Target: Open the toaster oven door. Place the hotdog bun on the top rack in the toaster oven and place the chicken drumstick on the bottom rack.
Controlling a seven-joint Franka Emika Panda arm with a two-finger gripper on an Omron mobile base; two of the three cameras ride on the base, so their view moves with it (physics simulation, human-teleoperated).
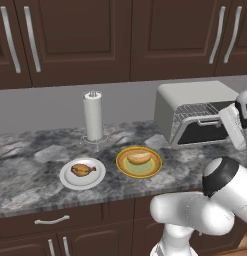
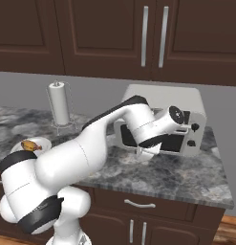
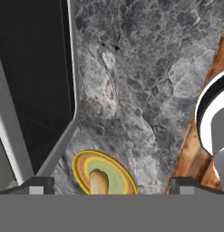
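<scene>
I'm on the first step here, the door. The toaster oven (image 1: 195, 112) sits at the far right of the counter (image 1: 25, 165), and from the left base view its door (image 1: 205, 131) looks partly dropped forward, with wire rack (image 1: 197, 110) showing above it. I judge it is not yet fully down, so nothing can go in.

My gripper (image 3: 109, 186) is spread wide and empty; both tips (image 3: 36, 185) stand well apart at the bottom of the hand view with nothing between them. The hand view looks past the door's dark glass and grey frame (image 3: 70, 68) on its left side, down onto marbled countertop.

The arm reaches up from the base and bends over to the right, the wrist parked right in front of the oven face, blocking much of it in the right base view. Whether a finger touches the door I cannot tell.

The hotdog bun (image 1: 138, 158) lies on a yellow plate (image 1: 126, 170) near the counter's front, left of the oven. The chicken drumstick (image 1: 82, 170) is on a white plate (image 1: 70, 181) further left. A paper towel roll (image 1: 93, 116) stands behind them.

Next, I reckon, I need to press the door right down flat, then swing left for the bun, which goes on the top rack.
</scene>
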